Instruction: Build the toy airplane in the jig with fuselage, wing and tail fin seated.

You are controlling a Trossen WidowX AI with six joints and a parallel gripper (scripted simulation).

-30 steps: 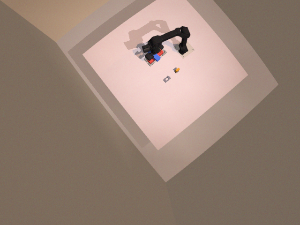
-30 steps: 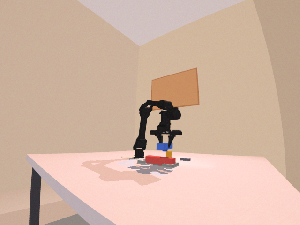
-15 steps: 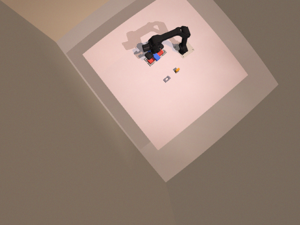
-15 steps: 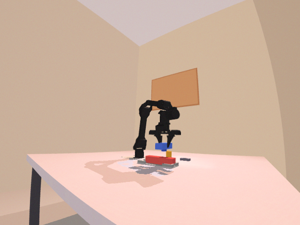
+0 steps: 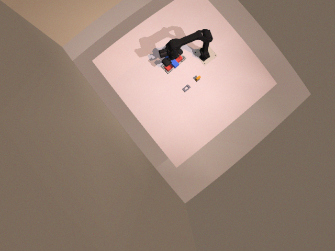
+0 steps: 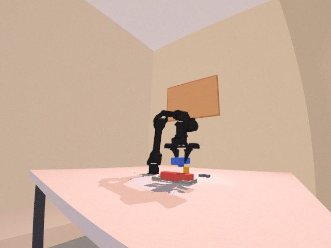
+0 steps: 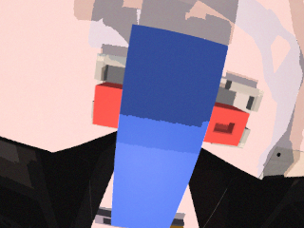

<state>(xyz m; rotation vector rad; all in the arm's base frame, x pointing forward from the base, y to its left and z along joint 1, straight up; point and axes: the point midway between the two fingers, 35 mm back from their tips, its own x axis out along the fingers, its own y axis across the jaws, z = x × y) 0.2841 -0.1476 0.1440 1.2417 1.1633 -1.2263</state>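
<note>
My gripper (image 6: 180, 159) (image 7: 154, 142) is shut on the blue wing (image 5: 175, 63) (image 6: 175, 161) (image 7: 171, 81). The wing is roughly level, with its tab pointing down, above the red fuselage (image 5: 168, 68) (image 6: 174, 175) (image 7: 106, 104). A gap shows between tab and fuselage in the exterior view. The wing lies across the fuselage in the wrist view and hides its middle socket; the tail socket (image 7: 223, 127) shows empty. The fuselage lies in the grey cradle (image 5: 167, 72) (image 6: 191, 182). The orange tail fin (image 5: 198, 77) (image 6: 186, 169) stands apart in a small grey holder (image 5: 194, 77).
A small hollow grey holder (image 5: 184, 89) (image 6: 204, 175) sits on the pink table (image 5: 172, 121) (image 6: 227, 211), beyond the tail fin from the arm's base. The arm's base plate (image 5: 210, 59) is near the cradle's tail-socket end.
</note>
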